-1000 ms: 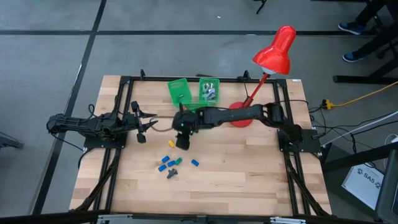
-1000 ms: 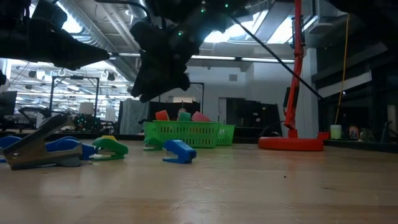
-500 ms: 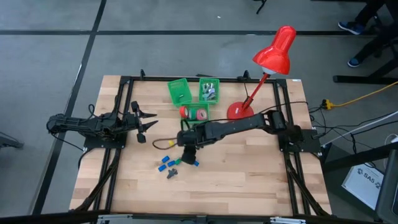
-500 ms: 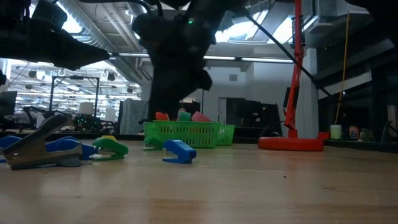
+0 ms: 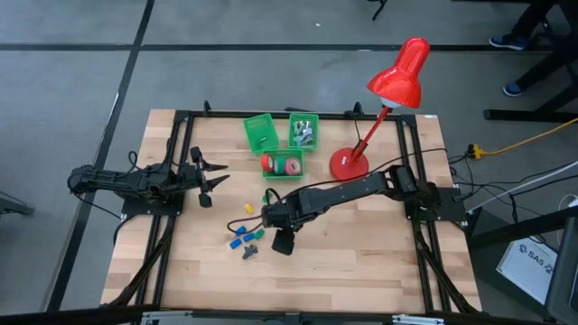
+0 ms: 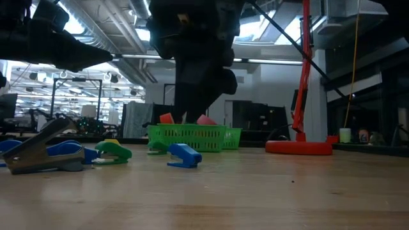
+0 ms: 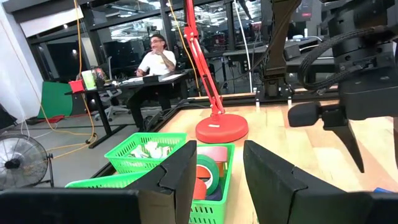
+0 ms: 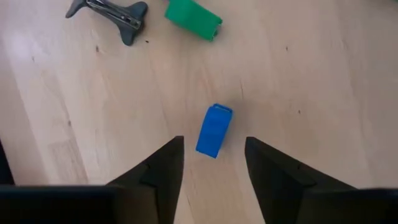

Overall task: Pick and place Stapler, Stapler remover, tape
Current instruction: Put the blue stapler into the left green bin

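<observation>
My right gripper (image 5: 284,242) hangs open over the table's middle, pointing steeply down. A small blue stapler (image 8: 214,130) lies on the wood below it, between the lines of its two fingers, untouched. Just to the left lie a green stapler (image 8: 194,20), a grey stapler remover (image 8: 109,12) and more blue staplers (image 5: 238,236). Red and pink tape rolls (image 5: 282,165) sit in a green basket (image 7: 217,199). My left gripper (image 5: 210,181) waits open at the table's left, pointing level.
Two more green baskets (image 5: 261,134) (image 5: 304,132) stand at the far edge, the right one holding grey pieces. A red desk lamp (image 5: 348,164) stands on its base at the far right. A yellow stapler (image 5: 248,208) lies left of my right arm. A person sits beyond the table.
My right gripper has swung from over the tape basket toward the table's near edge and a little to the right, tipping more steeply downward and sinking slightly, until it hangs over the blue stapler. The tape basket has come into sight.
</observation>
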`<state>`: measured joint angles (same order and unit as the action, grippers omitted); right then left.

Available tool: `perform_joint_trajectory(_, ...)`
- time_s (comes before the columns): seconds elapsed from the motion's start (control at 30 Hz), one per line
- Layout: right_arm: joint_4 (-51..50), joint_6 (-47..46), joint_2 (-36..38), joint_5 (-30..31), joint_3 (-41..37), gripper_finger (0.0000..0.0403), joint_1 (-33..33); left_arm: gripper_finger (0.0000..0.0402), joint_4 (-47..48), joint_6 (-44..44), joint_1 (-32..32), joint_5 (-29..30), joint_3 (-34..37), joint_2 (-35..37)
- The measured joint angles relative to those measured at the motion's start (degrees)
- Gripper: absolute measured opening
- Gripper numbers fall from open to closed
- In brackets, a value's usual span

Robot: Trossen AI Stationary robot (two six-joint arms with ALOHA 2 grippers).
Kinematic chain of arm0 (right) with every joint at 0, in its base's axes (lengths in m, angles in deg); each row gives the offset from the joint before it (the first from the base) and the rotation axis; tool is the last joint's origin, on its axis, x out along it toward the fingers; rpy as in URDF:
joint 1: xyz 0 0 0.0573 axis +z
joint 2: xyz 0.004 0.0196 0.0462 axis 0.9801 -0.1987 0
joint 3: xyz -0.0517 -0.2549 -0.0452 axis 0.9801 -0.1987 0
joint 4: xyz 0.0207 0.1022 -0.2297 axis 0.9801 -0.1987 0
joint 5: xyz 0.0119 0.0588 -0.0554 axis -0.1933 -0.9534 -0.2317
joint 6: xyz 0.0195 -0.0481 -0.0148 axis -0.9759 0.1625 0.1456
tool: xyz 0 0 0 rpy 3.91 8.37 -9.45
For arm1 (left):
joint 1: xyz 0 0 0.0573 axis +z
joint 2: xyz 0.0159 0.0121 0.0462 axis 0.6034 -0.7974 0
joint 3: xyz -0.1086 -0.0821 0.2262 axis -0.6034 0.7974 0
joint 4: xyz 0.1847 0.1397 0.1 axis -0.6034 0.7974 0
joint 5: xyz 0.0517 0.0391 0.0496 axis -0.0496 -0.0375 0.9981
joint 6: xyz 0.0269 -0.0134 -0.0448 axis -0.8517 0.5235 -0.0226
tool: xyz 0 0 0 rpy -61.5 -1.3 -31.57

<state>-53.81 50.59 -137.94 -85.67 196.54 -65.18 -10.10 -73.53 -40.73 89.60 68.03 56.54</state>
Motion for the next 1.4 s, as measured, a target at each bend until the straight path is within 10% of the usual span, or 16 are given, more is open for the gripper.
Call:
perform_joint_trajectory(0.47, 0.5, -1.5, -0.6, 3.2, 0.0, 0.0306, 0.8, 0.0128, 0.0, 0.0, 0.0, 0.0, 0.0, 0.0)
perform_joint_trajectory(1.4, 3.2, 0.0, -5.1, -11.2, 0.0, 0.0288, -2.0, 0.0127, 0.0, 0.0, 0.0, 0.0, 0.0, -0.1)
